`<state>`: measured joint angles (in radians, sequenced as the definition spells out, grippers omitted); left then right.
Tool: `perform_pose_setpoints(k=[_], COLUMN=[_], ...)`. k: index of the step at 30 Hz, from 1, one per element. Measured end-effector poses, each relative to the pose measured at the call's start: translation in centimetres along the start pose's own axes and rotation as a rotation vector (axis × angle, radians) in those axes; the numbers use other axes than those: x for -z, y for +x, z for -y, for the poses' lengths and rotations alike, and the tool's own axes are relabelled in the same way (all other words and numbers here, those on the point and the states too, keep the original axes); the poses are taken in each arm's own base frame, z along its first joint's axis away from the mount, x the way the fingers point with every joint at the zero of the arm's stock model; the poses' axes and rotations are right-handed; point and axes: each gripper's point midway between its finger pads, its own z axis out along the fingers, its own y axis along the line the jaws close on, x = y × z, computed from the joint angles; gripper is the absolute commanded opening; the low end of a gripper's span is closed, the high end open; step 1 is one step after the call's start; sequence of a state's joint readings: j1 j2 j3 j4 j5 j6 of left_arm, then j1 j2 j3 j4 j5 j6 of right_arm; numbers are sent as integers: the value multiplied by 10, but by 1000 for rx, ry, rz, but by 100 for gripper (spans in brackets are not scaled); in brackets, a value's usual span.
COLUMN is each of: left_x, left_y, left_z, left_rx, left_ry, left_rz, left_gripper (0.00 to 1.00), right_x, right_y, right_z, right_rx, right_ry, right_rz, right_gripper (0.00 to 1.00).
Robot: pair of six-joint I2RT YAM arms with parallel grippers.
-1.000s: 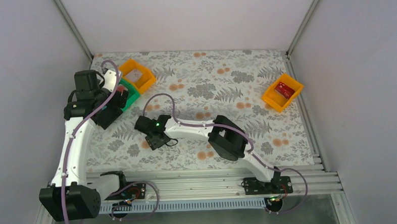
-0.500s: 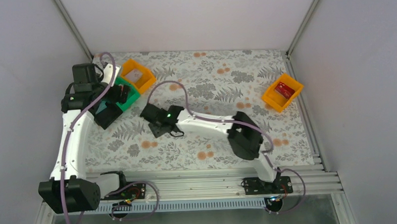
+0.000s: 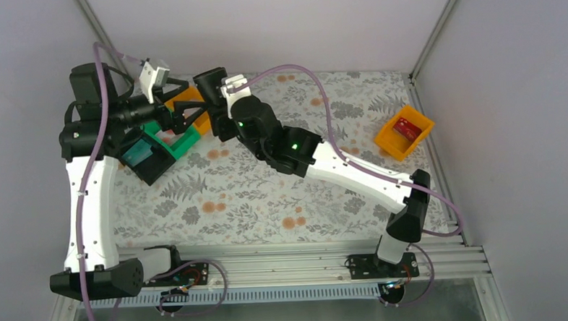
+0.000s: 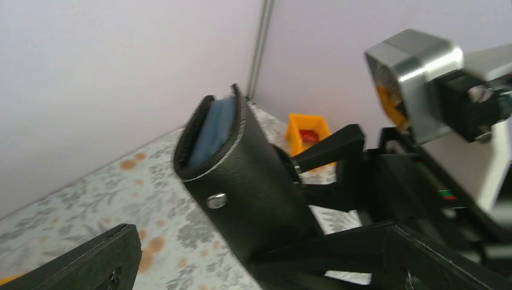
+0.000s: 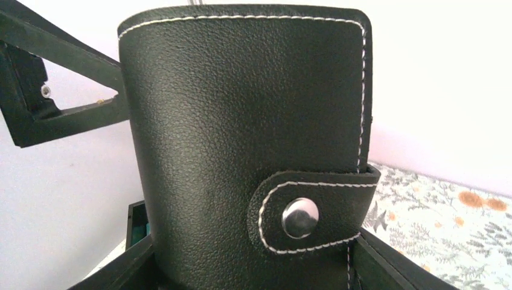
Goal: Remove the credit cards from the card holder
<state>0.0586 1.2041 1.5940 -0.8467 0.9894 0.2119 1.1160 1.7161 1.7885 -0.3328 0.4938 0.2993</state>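
1. Table [image 3: 337,122], floral cover; both arms reach to its far left corner, raised above it.
2. Left gripper [image 3: 186,107]: jaws spread wide, one either side of the card holder, gripping nothing; near finger clearly apart from it.
3. Right gripper [image 5: 256,257]: jaws partly closed, clamped on the lower end of the card holder.
4. Black bin [image 3: 158,166], green bin [image 3: 186,143], far left; orange bin [image 3: 392,145], far right.
5. Card holder [image 5: 241,121]: aloft between the grippers, upright, folded, tab snapped down; grey-blue lining shows at the top edge in the left wrist view.
6. Teal card [image 3: 139,150] in black bin; red card [image 3: 408,128] in orange bin.
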Motion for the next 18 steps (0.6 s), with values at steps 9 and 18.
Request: perform_pose_setpoints(k=[9, 18], left_x=[-13, -26], left_y=[-2, 8], left_z=[8, 2], left_rx=[111, 167], left_ry=[102, 119], left_rz=[28, 10], left_gripper=[83, 3], right_x=[-3, -3], right_y=[-6, -4], right_z=[-12, -22], right_rx=[78, 159], right_ry=[-54, -110], right_rz=[28, 37], right_gripper=[62, 74])
